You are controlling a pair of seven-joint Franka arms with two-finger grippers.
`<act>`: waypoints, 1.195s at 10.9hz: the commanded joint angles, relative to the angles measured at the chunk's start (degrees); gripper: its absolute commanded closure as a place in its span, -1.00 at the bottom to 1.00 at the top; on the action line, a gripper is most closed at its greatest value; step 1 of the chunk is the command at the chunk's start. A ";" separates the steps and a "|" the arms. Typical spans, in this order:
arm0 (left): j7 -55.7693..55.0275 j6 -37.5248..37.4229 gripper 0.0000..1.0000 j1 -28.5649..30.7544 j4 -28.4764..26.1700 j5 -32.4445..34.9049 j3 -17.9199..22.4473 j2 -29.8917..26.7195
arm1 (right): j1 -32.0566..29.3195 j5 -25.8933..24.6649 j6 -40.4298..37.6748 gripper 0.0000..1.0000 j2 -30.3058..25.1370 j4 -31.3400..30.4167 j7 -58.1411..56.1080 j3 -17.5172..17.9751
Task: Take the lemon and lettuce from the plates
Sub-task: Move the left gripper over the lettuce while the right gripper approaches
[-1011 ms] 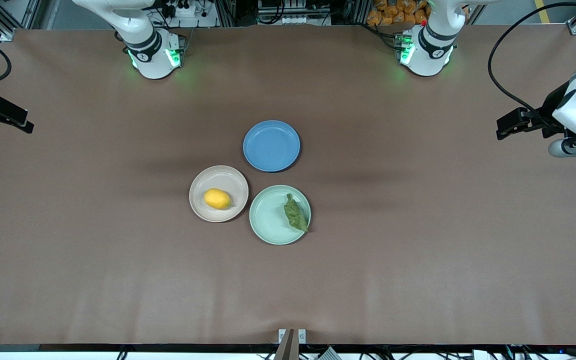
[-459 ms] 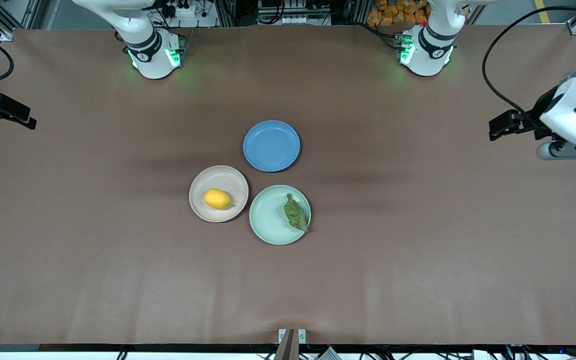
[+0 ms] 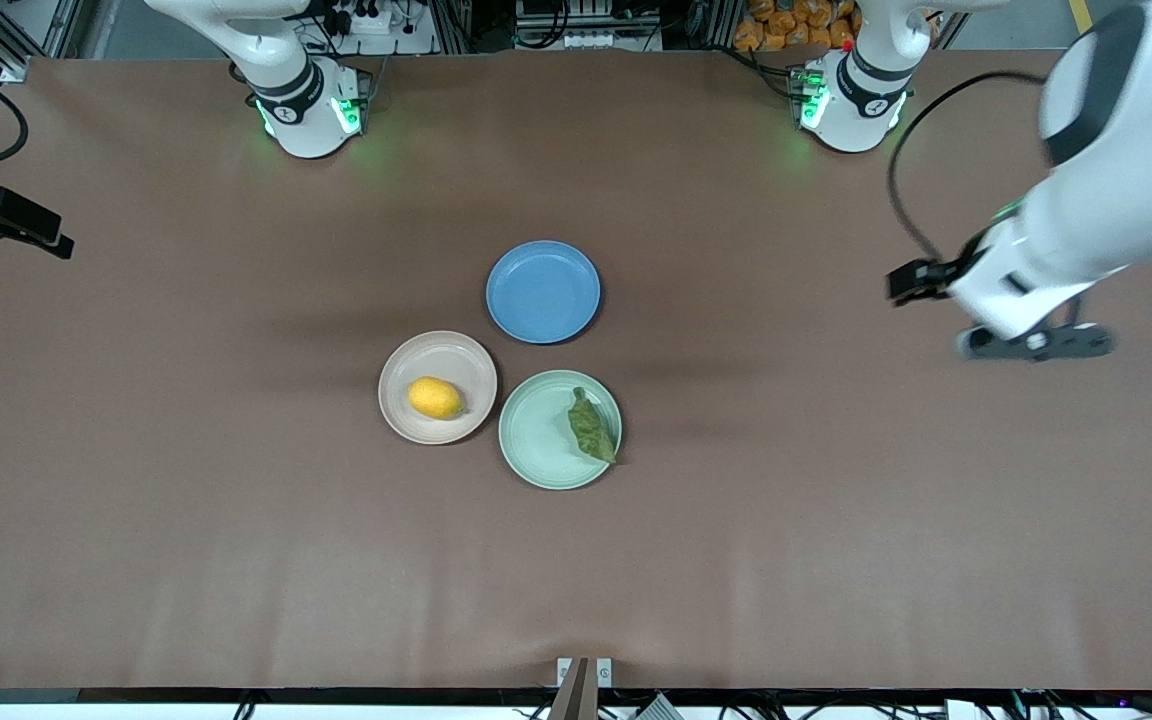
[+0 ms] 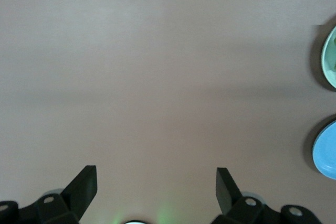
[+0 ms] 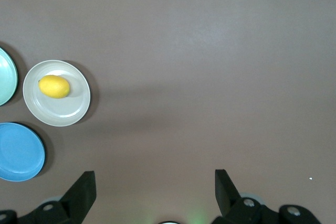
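Near the middle of the brown counter, the lemon rests on the beige-pink plate, and the lettuce lies on the mint green plate, at its rim toward the left arm's end. The three plates sit just beside each other, the blue plate farther from the front camera.

The left hand hangs over bare counter toward the left arm's end, fingers spread wide and empty. The right hand is equally wide open and empty, over bare counter at the right arm's end.

The step in hand looks like the approach. The lemon is smooth, oval and likely to roll, so closing across its short middle seems wise. The leaf is thin, flat and crinkled; pinching its raised ruffle near the rim should avoid scraping the plate.
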 commanded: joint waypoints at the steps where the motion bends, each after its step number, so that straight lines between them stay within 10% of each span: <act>1: -9.06 4.82 -1.00 -5.02 0.78 -3.19 0.21 7.13 | -0.26 -0.66 -1.54 -1.00 -0.33 -1.34 -0.45 0.76; 13: -28.79 33.92 -1.00 -14.96 1.13 -8.22 -2.52 24.82 | 7.29 0.14 5.93 -1.00 10.21 -2.31 6.04 0.85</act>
